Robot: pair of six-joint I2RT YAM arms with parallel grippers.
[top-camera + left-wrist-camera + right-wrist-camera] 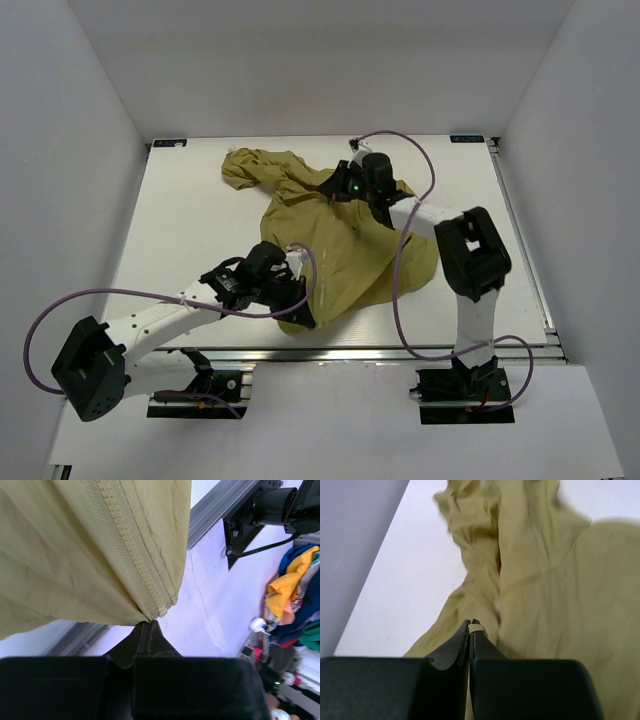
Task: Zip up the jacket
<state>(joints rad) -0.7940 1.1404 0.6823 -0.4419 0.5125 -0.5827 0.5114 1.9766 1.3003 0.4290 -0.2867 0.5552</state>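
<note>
the jacket (340, 240) lies rumpled on the white desk (190, 220), filling the middle of the top view; one bunched part reaches toward the upper left, and its lower edge comes close to the desk's near rail

the left gripper (303, 315) sits at that lower edge, just left of centre. in the left wrist view its fingers are pressed fully together, and their tips (148, 626) meet the bottom end of the zipper (132, 550) – the corner of olive-yellow cloth appears pinched there. the zipper runs from the tips up toward the top of the frame with its teeth meshed. a heap of colourful clothes (295, 590) shows at the right edge of that view, off the desk

the right gripper (337, 190) is moving fast over the jacket's upper part, above the centre of the top view. seen from the right wrist it is closed too (471, 625), with a small pale tab (477, 628) of the jacket nipped at its tips – whether that is the zipper pull cannot be told. beyond it the cloth (560, 580) spreads in folds across the right and top of the frame
</note>
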